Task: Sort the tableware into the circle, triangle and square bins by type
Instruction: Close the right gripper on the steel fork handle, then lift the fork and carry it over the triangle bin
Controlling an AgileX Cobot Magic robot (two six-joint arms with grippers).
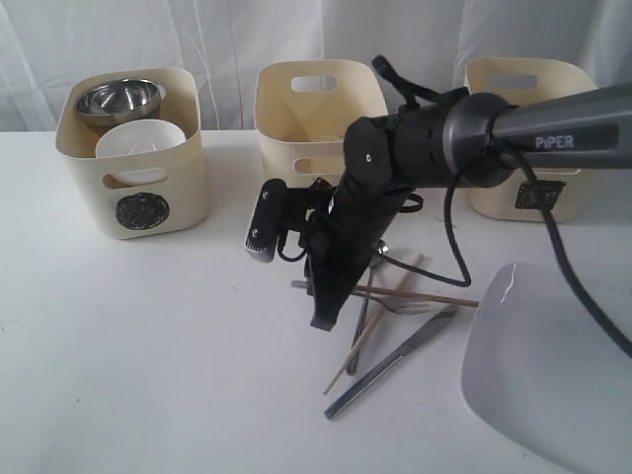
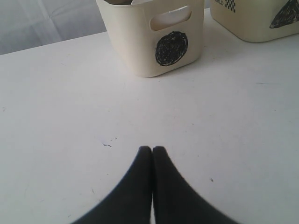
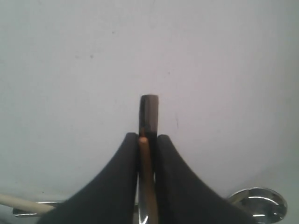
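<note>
A white surface (image 1: 148,375), flecked with a few small dark specks, fills the lower frame. A pale curtain (image 1: 197,39) hangs in soft folds across the top, evenly lit.

The circle bin (image 1: 158,173), triangle bin (image 1: 286,123) and square bin (image 1: 491,202) are smooth cream plastic with a dull satin sheen, their marks matt black scribble. The steel bowl (image 1: 120,98) is mirror-polished metal; the small white bowl (image 1: 138,138) looks smooth and plain white. The plate (image 1: 553,385) is glossy white and catches highlights. The two chopsticks (image 1: 346,363) are bare matt wood. The knife (image 1: 390,365), fork (image 1: 410,307) and spoon (image 3: 258,205) are bright polished steel. The table (image 1: 148,346) is matt white and faintly speckled; the curtain (image 1: 227,39) is soft white cloth. The left gripper (image 2: 152,149) and right gripper (image 3: 148,136) have smooth matt black fingers. The cutlery handle (image 3: 149,109) between the right ones is dark, glossy metal.
</note>
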